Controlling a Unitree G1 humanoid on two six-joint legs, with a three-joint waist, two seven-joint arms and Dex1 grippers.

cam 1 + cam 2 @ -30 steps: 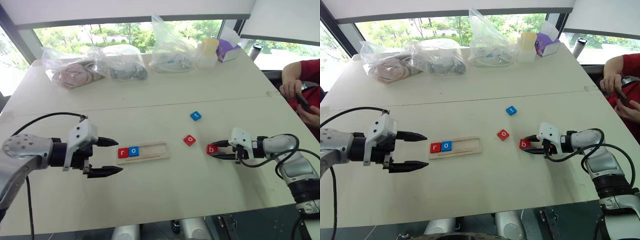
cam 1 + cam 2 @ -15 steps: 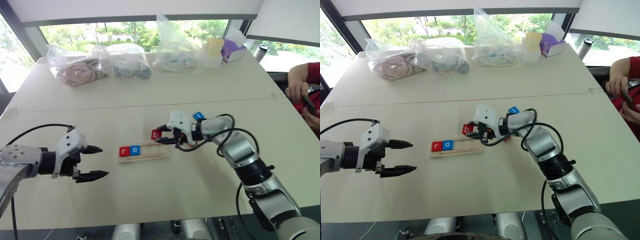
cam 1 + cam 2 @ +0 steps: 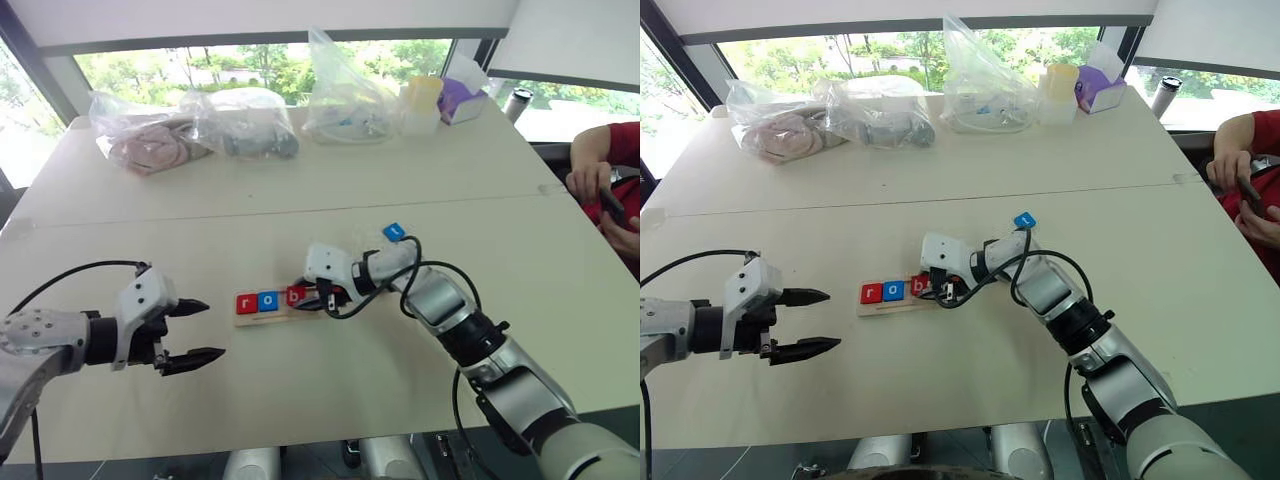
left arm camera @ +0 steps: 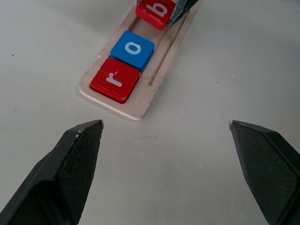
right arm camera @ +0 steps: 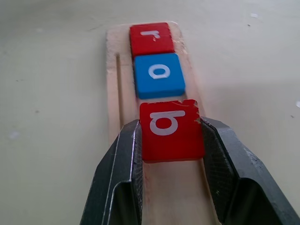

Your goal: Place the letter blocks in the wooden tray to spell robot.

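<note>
The wooden tray [image 3: 262,317] lies mid-table with a red r block [image 3: 247,303] and a blue o block [image 3: 268,300] at its left end. My right gripper [image 3: 312,297] is shut on the red b block [image 5: 171,130] and holds it in line right after the o. Whether the b rests on the tray floor I cannot tell. A blue t block [image 3: 394,232] lies on the table behind my right arm. My left gripper [image 3: 200,330] is open with nothing in it, left of the tray and pointing at its end [image 4: 112,105].
Clear plastic bags [image 3: 190,130] of items line the far edge, beside a yellow cup [image 3: 420,100], a purple box [image 3: 460,95] and a dark cup [image 3: 515,100]. A person in red [image 3: 605,170] sits at the right edge. A seam crosses the table behind the tray.
My right gripper has carried the red b block leftward from the table right of the tray to the spot beside the blue o. The left gripper drew slightly back and down, still open.
</note>
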